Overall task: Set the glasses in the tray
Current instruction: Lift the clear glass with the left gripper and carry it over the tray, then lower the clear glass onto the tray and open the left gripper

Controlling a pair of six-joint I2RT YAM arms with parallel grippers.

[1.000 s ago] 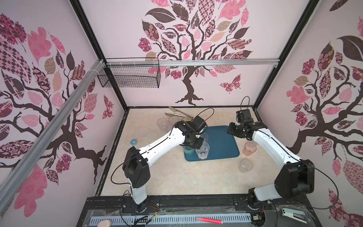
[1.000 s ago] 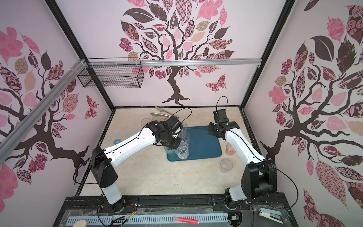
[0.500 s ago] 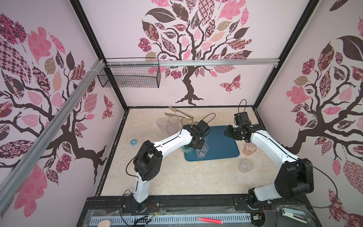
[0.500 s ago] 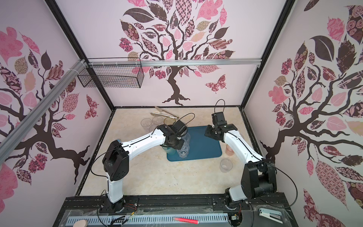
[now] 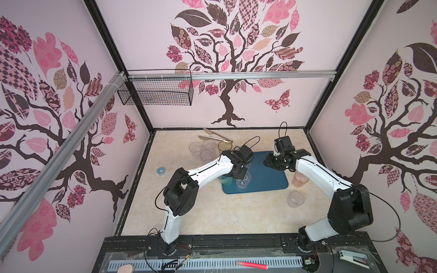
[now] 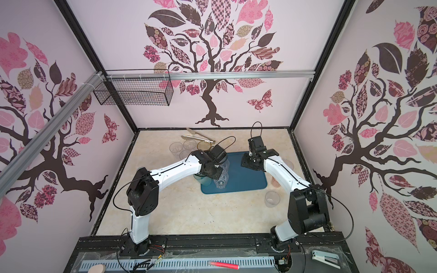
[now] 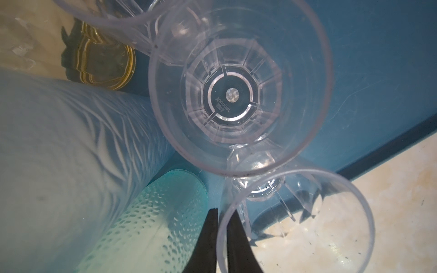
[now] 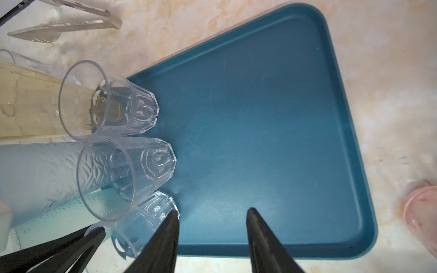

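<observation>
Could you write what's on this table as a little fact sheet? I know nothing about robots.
tray: teal, central
faceted glasses: three in a row on the tray's left side
left fingers: just opening, around the nearest one's rim
right fingers: open, empty, over the tray
pink glass: on the table, right of the tray
clear glass: nearer, also outside the tray

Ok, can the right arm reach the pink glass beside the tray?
Probably yes: the right gripper hangs open over the tray, bare there, and the pink glass stands just off that edge, nothing between, though close under the forearm.
</observation>
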